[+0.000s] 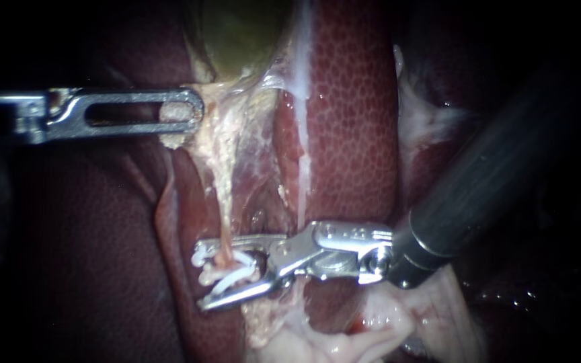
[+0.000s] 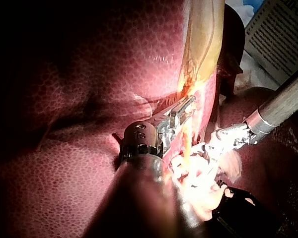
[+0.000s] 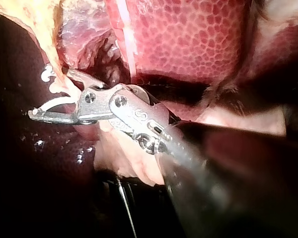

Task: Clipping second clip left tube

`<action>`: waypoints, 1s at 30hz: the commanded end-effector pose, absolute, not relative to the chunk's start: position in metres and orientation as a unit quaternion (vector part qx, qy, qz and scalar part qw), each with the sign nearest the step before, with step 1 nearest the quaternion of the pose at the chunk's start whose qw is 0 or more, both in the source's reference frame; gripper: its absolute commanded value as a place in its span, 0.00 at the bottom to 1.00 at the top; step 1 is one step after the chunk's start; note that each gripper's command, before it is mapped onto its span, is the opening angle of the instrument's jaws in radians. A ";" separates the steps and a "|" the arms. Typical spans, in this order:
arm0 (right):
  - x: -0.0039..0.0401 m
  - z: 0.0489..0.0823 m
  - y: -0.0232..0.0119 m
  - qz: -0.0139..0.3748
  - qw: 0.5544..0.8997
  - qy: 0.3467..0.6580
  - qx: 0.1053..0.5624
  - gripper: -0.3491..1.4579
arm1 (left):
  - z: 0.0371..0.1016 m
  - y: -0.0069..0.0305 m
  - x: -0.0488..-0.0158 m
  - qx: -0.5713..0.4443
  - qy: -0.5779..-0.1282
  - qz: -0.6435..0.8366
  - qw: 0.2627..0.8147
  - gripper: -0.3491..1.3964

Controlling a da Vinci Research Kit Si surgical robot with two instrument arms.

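Holding tissue just below gallbladder (image 1: 243,33), left instrument (image 1: 189,111) clenched on it, likely to keep left tube (image 1: 223,208) taut and exposed; right instrument (image 1: 200,279) spread wide at tube's end far from gallbladder, grasping white clip (image 1: 240,274) astride tube, clip not yet closed; no container in view.

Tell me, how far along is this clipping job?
Done: one white clip sits on the tube. In hand: the right instrument, jaws wide, carries a new clip around that tube beside it, while the left instrument holds tissue under the gallbladder. Left: squeezing the new clip shut and backing off.
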State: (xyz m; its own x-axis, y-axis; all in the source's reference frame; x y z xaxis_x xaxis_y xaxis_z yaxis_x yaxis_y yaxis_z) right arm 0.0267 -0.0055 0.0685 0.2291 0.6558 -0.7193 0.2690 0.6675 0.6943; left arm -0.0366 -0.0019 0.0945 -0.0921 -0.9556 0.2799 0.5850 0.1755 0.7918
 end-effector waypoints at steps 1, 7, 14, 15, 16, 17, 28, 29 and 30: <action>0.0267 0.0686 -0.0057 0.140 0.683 0.604 0.386 0.47 | 0.0945 -0.0019 -0.0366 0.218 -0.426 -0.604 0.638 0.00; 0.0269 0.0689 -0.0060 0.137 0.680 0.602 0.396 0.45 | 0.0945 -0.0019 -0.0366 0.218 -0.426 -0.604 0.638 0.00; 0.0270 0.0689 -0.0059 0.136 0.680 0.602 0.397 0.45 | 0.0946 -0.0019 -0.0366 0.218 -0.426 -0.604 0.638 0.00; 0.0270 0.0689 -0.0059 0.136 0.680 0.602 0.397 0.44 | 0.0946 -0.0019 -0.0366 0.218 -0.426 -0.604 0.638 0.00; 0.0269 0.0690 -0.0059 0.140 0.678 0.599 0.401 0.41 | 0.0946 -0.0019 -0.0366 0.218 -0.426 -0.604 0.638 0.00; 0.0269 0.0690 -0.0058 0.143 0.677 0.597 0.405 0.38 | 0.0946 -0.0019 -0.0366 0.218 -0.426 -0.604 0.638 0.00; 0.0264 0.0696 -0.0055 0.147 0.673 0.592 0.418 0.00 | 0.0946 -0.0019 -0.0366 0.218 -0.426 -0.604 0.638 0.00; 0.0263 0.0696 -0.0055 0.148 0.674 0.592 0.417 0.00 | 0.0946 -0.0019 -0.0366 0.218 -0.426 -0.604 0.638 0.00; 0.0263 0.0696 -0.0055 0.148 0.674 0.592 0.417 0.00 | 0.0946 -0.0019 -0.0366 0.218 -0.426 -0.604 0.638 0.00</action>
State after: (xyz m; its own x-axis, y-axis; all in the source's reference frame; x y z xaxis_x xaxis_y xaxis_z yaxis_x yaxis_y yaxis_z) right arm 0.0262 -0.0054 0.0696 0.2560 0.6937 -0.6732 0.2934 0.6078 0.7379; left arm -0.0366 -0.0019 0.0946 -0.0915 -0.9557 0.2797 0.5846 0.1758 0.7920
